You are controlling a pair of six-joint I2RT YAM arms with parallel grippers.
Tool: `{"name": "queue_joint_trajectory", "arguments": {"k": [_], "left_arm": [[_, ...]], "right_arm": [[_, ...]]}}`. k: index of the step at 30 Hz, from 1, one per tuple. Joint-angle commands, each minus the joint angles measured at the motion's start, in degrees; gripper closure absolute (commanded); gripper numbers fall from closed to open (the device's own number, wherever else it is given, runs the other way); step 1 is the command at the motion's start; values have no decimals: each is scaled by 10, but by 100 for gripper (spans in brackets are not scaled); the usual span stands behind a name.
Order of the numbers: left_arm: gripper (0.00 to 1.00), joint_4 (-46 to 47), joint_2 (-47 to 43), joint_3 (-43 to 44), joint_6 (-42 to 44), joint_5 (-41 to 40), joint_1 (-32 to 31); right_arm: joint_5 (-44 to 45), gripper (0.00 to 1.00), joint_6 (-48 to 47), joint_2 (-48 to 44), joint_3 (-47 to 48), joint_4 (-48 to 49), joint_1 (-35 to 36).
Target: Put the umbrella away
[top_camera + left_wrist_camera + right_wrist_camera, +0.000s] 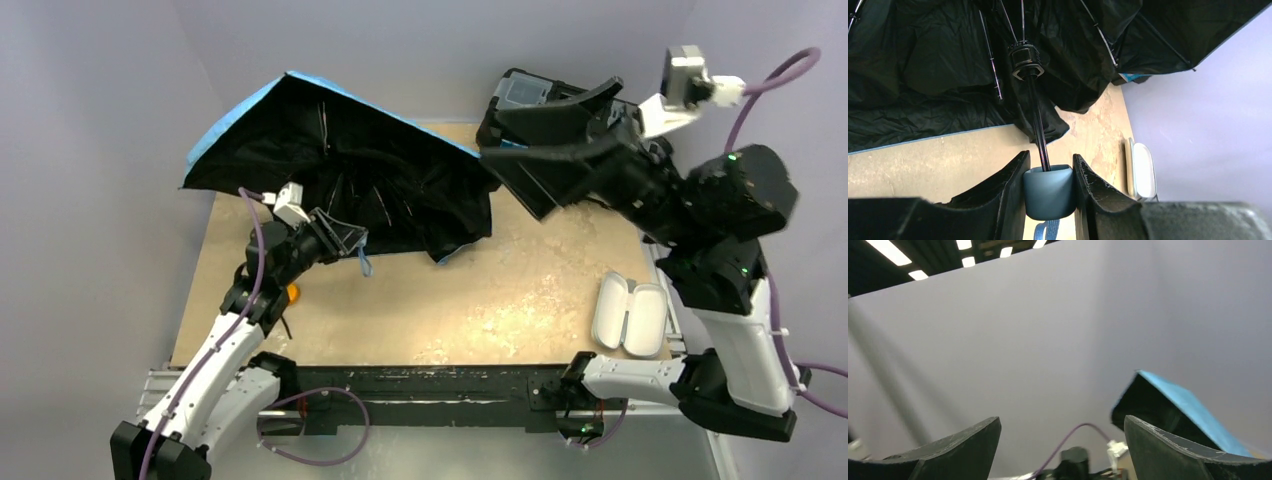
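Umbrella (pixel 340 170) sat open on the table's (pixel 480 300) far left, black inside showing. Left gripper (pixel 1048 170) pinched its handle (pixel 1049 192); right gripper (pixel 545 125) was spread wide, empty, hanging by its right edge.

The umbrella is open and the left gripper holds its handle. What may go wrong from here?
1. The left gripper grips only the handle; the wide open canopy could twist it loose.
2. The open right gripper hangs beside the canopy edge and might snag fabric or a thin rib.
3. A swinging canopy may knock the white case near the table edge.
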Motion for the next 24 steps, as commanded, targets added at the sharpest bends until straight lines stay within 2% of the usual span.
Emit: {"name": "queue_joint_trajectory", "arguments": {"k": [1,6,9,14,16,22,24], "left_arm": [[100,58,-50,-33,11,50,2],[100,110,-100,-105,-20,100,2],[100,126,-123,-140,-31,137,2],[100,127,-156,-180,-39,166,2],[100,143,-165,-198,-43,180,2],[100,189,-165,-229,-39,212,3],[100,197,-159,-237,-38,216,2]], "right_arm": [[269,6,-41,67,-3,-42,-7],[239,14,-17,131,-40,-21,-43],[195,23,7,168,-86,29,-91],[60,39,48,284,-72,54,-188],[-10,41,51,332,-67,68,-208],[-138,45,78,451,-49,55,-229],[-184,54,94,482,-58,78,-230]]}}
